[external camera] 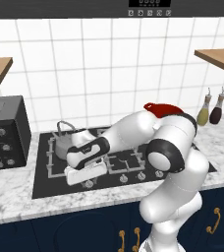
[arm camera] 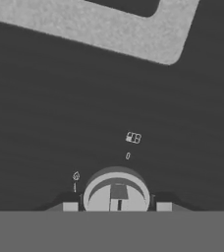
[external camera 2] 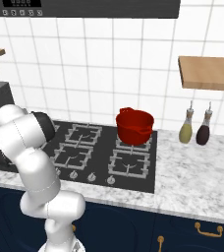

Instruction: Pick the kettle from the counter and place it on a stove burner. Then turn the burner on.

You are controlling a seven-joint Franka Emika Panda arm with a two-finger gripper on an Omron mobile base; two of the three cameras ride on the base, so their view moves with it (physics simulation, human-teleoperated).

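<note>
The silver-grey kettle (external camera: 64,142) stands upright on the back-left stove burner (external camera: 51,153) of the black cooktop, its arched handle up. My gripper (external camera: 83,178) reaches down at the front row of knobs, ahead of the kettle and a little to its right. In the hand view the gripper (arm camera: 116,205) has its two fingertips (arm camera: 70,206) clear of either side of a round grey burner knob (arm camera: 116,189), so it is open around it. The marbled counter (external camera: 11,194) frames the cooktop.
A red pot (external camera 2: 134,125) sits on the back-right burner. A black oven box (external camera: 3,130) stands at the left and two bottles (external camera 2: 185,129) at the right against the tiles. Wooden shelves (external camera 2: 207,74) hang on the wall, and more knobs (external camera 2: 92,177) line the cooktop's front.
</note>
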